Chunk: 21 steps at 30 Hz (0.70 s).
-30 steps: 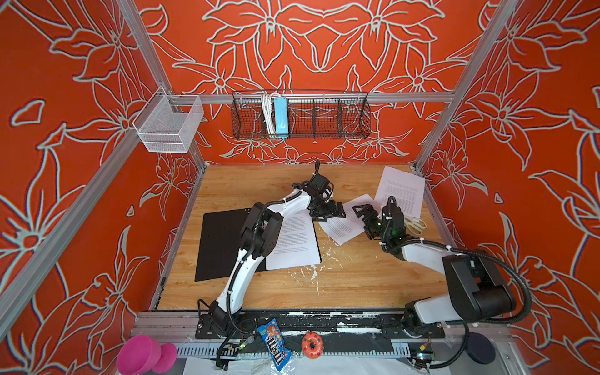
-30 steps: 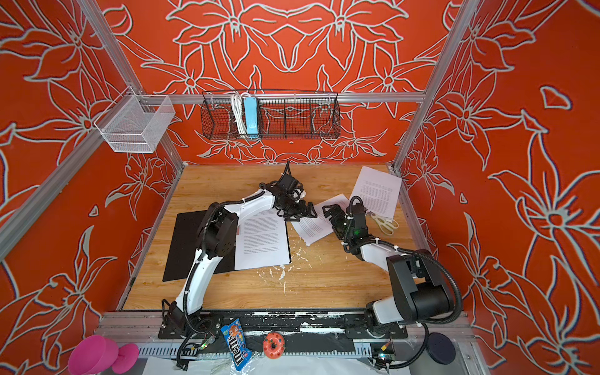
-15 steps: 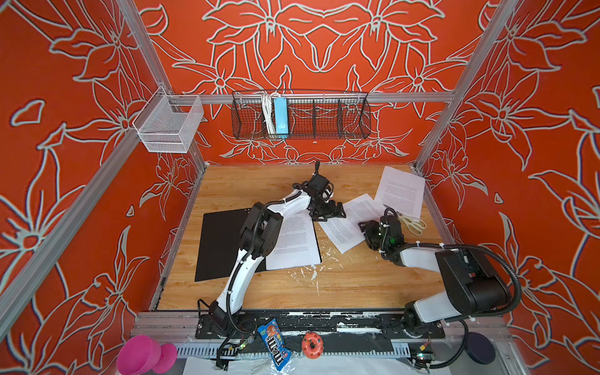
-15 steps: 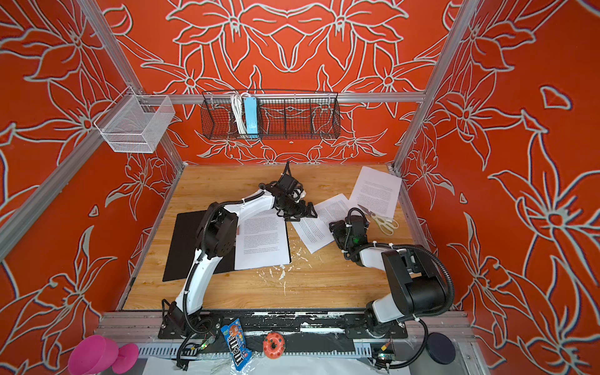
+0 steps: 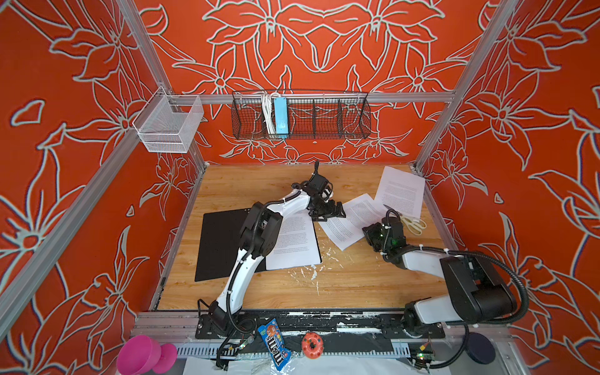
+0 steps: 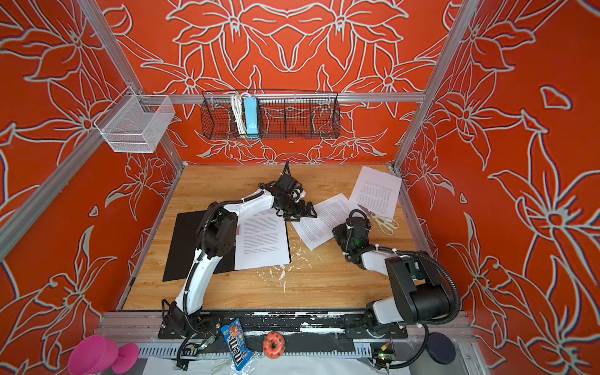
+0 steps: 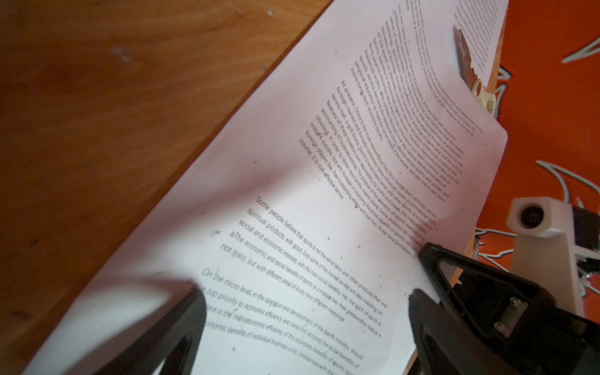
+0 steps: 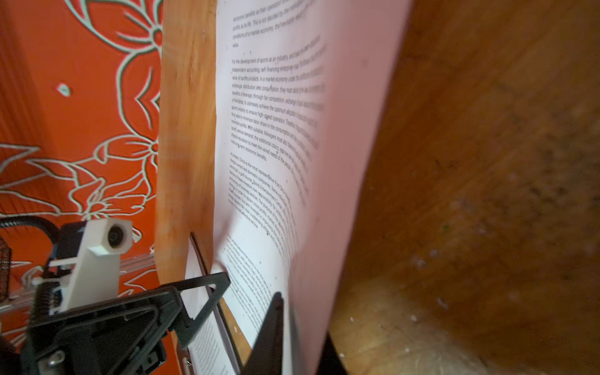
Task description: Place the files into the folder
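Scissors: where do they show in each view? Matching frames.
Both top views: scissors lie right of centre, just right of the middle sheet.
Left wrist: scissors peek out past the middle sheet's raised edge.
Right wrist: not in it.
Shared landmark: the middle sheet, seen in all four views.

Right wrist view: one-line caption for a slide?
Right pincer shut on the edge of a printed sheet, the paper curling up off the wooden table.

Matte black flat folder (image 6: 186, 246): open, printed white paper sheet (image 6: 263, 243) on right half
Left gripper (image 6: 300, 216): spread, at middle printed sheet (image 6: 319, 222) corner
Right gripper (image 6: 338, 235): at its near edge
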Motion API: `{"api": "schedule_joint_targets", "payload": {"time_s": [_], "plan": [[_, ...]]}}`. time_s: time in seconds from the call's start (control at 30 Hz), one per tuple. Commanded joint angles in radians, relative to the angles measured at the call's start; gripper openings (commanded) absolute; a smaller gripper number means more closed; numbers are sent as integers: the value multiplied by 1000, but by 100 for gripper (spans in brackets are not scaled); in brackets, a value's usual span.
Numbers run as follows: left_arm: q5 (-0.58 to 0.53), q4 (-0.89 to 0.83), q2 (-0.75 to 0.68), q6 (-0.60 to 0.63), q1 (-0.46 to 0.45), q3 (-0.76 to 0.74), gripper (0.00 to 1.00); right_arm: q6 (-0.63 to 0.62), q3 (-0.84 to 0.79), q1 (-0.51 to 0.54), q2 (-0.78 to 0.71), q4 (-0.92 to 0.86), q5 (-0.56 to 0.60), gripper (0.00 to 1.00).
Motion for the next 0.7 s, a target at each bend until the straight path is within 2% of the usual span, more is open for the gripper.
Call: {"api": "schedule_joint_targets", "payload": {"time_s": [0.0,0.13,0.2,0.27,0.4,0.53,0.67], "plan": [[53,-126,27,-6,-5,12,98,-2,0,1,3,-26,21,1],[202,-67,-70,-53,-4,79,98,-53,27,3,-42,-102,34,0],[220,19,-158,-110,-5,47,98,-96,54,4,-84,-180,50,0],[196,141,-272,-187,-4,-48,98,-155,94,4,-126,-268,59,0],[9,258,-534,-218,-3,-284,98,-306,199,4,-189,-427,37,0],[-188,230,-780,-140,-5,-486,98,-473,339,13,-203,-535,-32,0],[-322,157,-984,-34,-5,-640,98,-608,530,71,-179,-664,-41,0]]}}
